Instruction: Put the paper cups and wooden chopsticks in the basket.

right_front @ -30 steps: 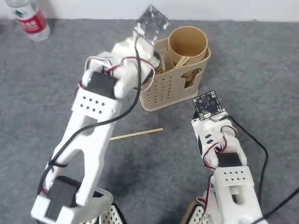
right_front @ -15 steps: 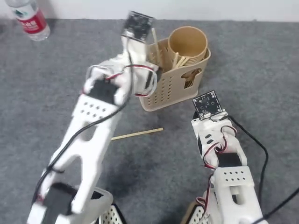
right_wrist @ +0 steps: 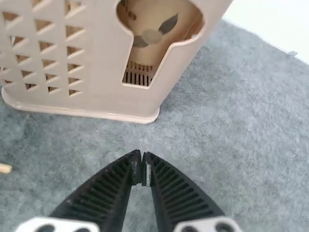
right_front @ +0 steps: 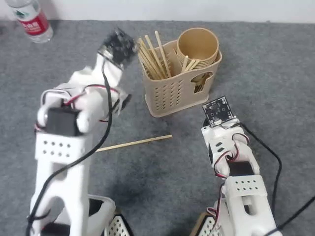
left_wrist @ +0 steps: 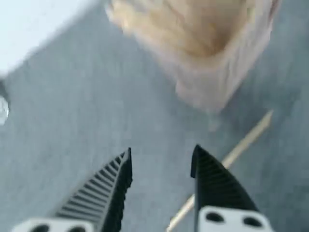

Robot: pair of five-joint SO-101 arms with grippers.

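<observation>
While one chopstick point(right_front: 134, 143) lies near your basket point(right_front: 179, 93), left gripper point(left_wrist: 162, 151) gapes empty, right gripper point(right_wrist: 142, 157) is pinched; high view reveals stacked cups point(right_front: 198, 45) inside.

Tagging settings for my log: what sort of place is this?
Probably an indoor test bench: a grey carpet-like cloth as the work surface, a plain white wall behind, and a water bottle at the far corner.
</observation>
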